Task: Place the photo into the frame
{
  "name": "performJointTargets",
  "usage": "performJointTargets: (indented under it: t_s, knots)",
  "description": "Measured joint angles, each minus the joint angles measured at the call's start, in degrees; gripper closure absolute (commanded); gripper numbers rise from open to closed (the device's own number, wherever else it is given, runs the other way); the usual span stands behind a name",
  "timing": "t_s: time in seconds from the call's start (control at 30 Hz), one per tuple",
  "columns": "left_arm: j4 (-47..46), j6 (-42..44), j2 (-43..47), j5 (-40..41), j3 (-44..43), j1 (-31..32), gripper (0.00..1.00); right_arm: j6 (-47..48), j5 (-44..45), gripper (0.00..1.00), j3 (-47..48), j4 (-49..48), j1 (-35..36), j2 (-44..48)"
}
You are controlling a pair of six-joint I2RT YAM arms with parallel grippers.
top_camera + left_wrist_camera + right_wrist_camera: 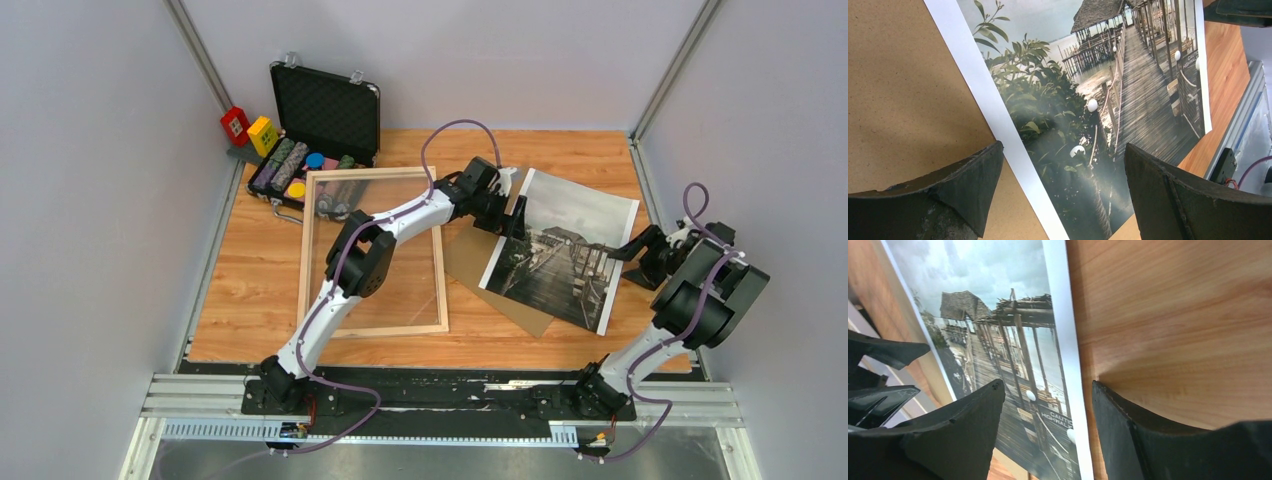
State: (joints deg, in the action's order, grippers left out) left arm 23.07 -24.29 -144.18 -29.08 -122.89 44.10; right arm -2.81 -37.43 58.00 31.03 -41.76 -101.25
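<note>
straddling the photo [565, 250] from both sides, i have my left tool [1063, 150] spread as wide as it goes over the print's left white border. one finger hangs above the brown backing board [908, 100], the other above the dark foliage of the picture. my right tool [1048, 385] is spread too, less widely, over the opposite border, with one finger above the pier and one above bare desk [1173, 315]. neither tool pinches anything. whether the fingertips touch the paper i cannot tell from the wrist views.

the photo lies flat on the right half of the desk, its near-left part resting on the backing board. its long axis runs roughly from the far side toward me, leaning a little leftward as it comes near. so each of my tools sits on one long edge, about midway along it.

what the coming move turns on is this: the frame [305, 250] lies to the left of the photo, apart from it, its far-left corner over the black case, and its long axis also runs near to far. my left arm reaches right across the frame's pane to get to the print. i judge the photo must travel leftward and turn only slightly to match the frame. the left arm is nearer the frame. the black case [325, 105] stands open partly under it.
</note>
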Motion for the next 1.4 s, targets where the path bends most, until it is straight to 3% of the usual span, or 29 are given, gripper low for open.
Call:
performJointTargets:
  t_s: [0.57, 0.97, 1.13, 1.4]
  knots:
    - [-2.7, -1.2, 0.1, -4.1, 1.7, -0.8, 0.04, -0.1, -11.9, 0.33, 0.3, 0.4, 0.0, -2.1]
    - [-5.0, -1.4, 0.9, -9.6, 4.5, -0.7, 0.06, 0.4, -15.9, 0.43, 0.3, 1.0, 0.0, -2.1]
    - [-5.3, -1.6, 0.9, -11.4, 4.9, -0.7, 0.07, 0.6, -16.3, 0.52, 0.3, 1.1, 0.0, -2.1]
    - [-5.3, -1.6, 0.9, -12.4, 5.2, -0.7, 0.08, 1.0, -16.1, 0.89, 0.3, 1.1, 0.0, -2.1]
